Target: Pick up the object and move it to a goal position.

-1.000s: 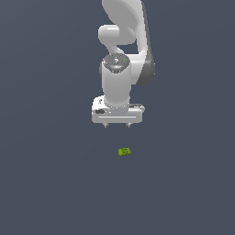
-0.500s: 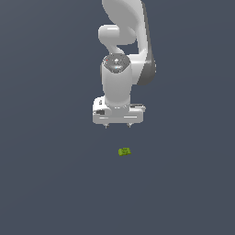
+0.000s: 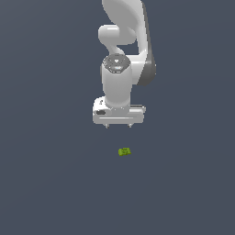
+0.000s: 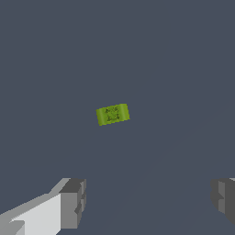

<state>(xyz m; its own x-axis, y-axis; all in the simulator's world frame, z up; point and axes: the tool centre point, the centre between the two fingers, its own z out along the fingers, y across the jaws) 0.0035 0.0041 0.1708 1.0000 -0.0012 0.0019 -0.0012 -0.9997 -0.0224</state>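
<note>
The object, a tiny yellow-green blocky lump, lies on the dark grey floor in the exterior view, below the white gripper and slightly toward the exterior view's right. The gripper hangs above it, apart from it, with its two short fingertips spread wide. In the wrist view the object sits near the middle of the picture, ahead of the two grey fingertips, which stand far apart with nothing between them. The gripper is open and empty.
A plain dark grey floor fills both views. The white arm rises from the gripper toward the top of the exterior view.
</note>
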